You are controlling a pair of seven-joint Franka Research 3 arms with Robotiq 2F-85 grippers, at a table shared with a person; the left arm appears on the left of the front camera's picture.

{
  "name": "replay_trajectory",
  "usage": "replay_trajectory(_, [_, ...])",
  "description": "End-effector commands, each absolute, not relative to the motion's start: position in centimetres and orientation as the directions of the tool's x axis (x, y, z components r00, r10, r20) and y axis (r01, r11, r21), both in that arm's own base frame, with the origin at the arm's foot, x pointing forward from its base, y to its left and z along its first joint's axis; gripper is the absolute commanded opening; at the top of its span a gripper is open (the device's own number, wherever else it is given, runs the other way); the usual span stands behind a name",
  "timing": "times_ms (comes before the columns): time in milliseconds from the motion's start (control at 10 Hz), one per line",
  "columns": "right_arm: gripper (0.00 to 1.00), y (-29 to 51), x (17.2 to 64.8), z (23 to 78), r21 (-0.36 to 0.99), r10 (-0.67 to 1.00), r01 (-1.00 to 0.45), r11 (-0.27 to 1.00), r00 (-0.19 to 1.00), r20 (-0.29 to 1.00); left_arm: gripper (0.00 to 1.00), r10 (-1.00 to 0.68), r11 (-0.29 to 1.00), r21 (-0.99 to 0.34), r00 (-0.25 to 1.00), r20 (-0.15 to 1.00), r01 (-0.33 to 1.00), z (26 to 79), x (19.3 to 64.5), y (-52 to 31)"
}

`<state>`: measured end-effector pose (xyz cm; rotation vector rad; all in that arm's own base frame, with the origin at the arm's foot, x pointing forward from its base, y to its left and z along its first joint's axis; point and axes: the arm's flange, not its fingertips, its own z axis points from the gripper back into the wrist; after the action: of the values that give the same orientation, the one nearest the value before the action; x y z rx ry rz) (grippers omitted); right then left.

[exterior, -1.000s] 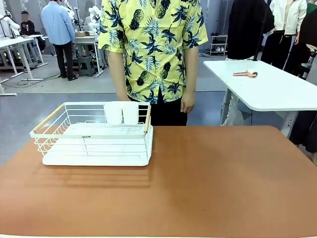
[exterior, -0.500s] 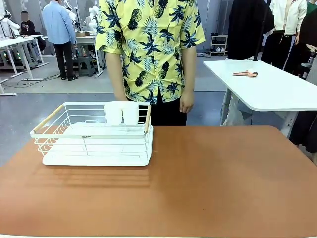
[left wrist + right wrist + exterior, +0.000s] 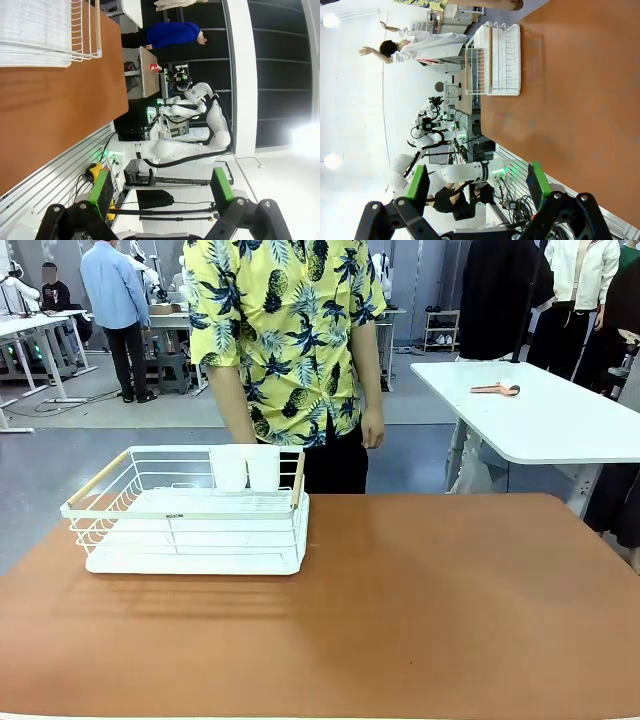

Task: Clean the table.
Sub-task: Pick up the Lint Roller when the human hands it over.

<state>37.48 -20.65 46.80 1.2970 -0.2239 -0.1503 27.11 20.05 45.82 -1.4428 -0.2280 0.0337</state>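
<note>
The reddish-brown table point(image 3: 430, 600) spreads across the front view with a bare top. On its far left part stands a white wire dish rack point(image 3: 190, 512) with wooden handles and two white cups. A person in a yellow pineapple shirt point(image 3: 285, 330) stands at the far edge, hands hanging down. In the left wrist view my left gripper point(image 3: 159, 186) is open, held off the table's edge, with the table point(image 3: 55, 110) and the rack point(image 3: 45, 30) to one side. The right wrist view shows my right gripper point(image 3: 477, 182) open, the table point(image 3: 575, 105) and the rack point(image 3: 500, 60) farther off.
A white-topped table point(image 3: 540, 420) stands at the back right with a small orange tool point(image 3: 495, 390) on it. Other people and workbenches fill the hall behind.
The person at the far edge has shifted a little to the left and now leans that way. The rack and the table are unchanged.
</note>
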Motion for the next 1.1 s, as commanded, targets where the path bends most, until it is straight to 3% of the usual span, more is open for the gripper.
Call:
replay_trajectory(0, [1.0,-20.6,37.45,46.93,0.966,-0.232,-0.023,0.259,0.969,0.085,1.0,0.153,0.129,-0.984,0.978,0.139,0.119,45.83,26.83,20.2])
replay_trajectory(1000, [1.0,-20.6,37.45,46.93,0.966,-0.232,-0.023,0.259,0.969,0.085,1.0,0.153,0.129,-0.984,0.978,0.139,0.119,45.83,26.83,20.2])
